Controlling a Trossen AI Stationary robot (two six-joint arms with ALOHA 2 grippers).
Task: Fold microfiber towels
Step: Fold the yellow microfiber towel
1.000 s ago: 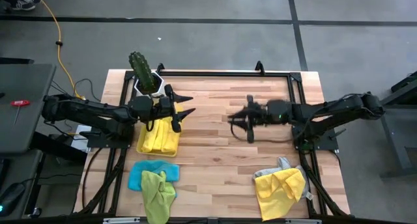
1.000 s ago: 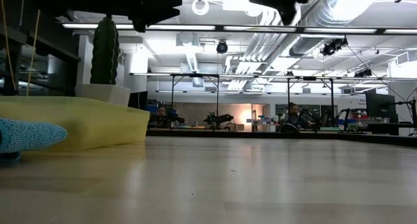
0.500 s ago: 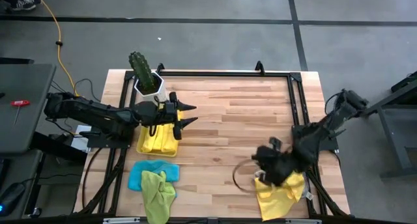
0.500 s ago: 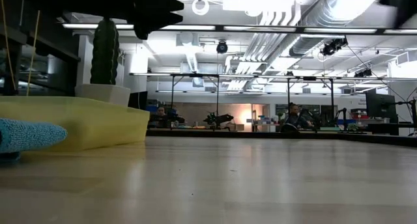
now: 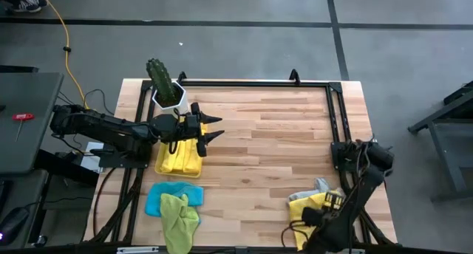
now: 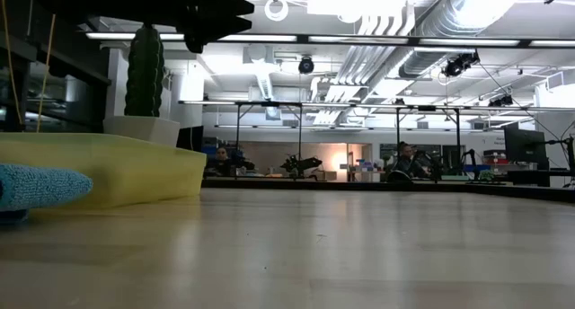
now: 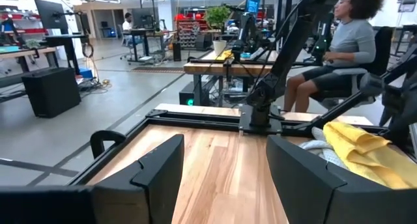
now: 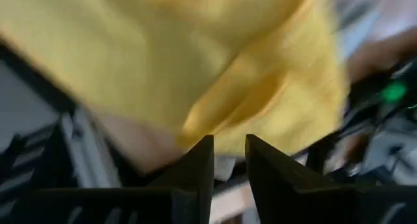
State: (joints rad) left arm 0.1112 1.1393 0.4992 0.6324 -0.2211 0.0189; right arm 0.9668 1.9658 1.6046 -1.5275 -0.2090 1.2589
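Yellow towels (image 5: pixel 179 159) folded in plastic tray (image 5: pixel 160 165).

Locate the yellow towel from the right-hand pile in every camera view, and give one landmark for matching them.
High view: yellow towel near the table's front right corner, under the right gripper.
Low view: not in it.
Left wrist view: at the right edge.
Right wrist view: fills the picture.
Shared landmark: the grey towel beside it, also in the left wrist view.
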